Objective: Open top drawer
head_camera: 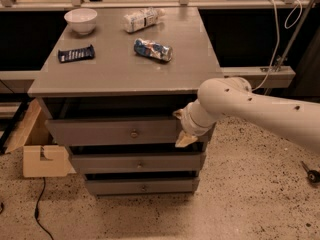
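Observation:
The top drawer (100,132) is the widest grey drawer front, just under the cabinet top, with a small round brass knob (134,133) at its centre. A dark gap shows above its front. My gripper (182,127) is at the right end of this drawer front, well to the right of the knob. One beige fingertip (186,140) points down over the drawer's lower right corner and the other shows near its upper edge; they stand apart and hold nothing. The white arm (250,109) comes in from the right.
Two narrower grey drawers (137,162) sit below. On the cabinet top (115,71) are a white bowl (81,20), a dark snack bar (76,53), a blue and silver can and a pale plastic bottle. A cardboard box (42,159) stands on the floor at the left.

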Available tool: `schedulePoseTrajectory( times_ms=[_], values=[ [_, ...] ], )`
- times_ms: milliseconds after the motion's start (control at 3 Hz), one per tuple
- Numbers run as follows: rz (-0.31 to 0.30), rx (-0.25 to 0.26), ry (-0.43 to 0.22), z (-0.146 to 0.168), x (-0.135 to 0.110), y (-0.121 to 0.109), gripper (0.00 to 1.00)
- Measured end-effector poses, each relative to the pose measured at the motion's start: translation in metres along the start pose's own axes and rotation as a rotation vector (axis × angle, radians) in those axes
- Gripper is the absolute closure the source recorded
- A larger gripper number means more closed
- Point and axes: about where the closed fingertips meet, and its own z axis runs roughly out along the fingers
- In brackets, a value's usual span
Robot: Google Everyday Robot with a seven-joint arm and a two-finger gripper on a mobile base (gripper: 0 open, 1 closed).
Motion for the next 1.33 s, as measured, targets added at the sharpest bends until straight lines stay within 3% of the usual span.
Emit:
schedulePoseTrajectory(
  times_ms=[667, 1000, 1333],
  values=[
    [-0.014, 0.028, -0.012, -0.034, -0.001, 0.009, 0.89],
    [-0.017, 0.024, -0.018, -0.041, -0.001, 0.011, 1.0],
    [-0.023, 0.013, -0.03, -0.043, -0.002, 0.013, 0.84]
  ],
)
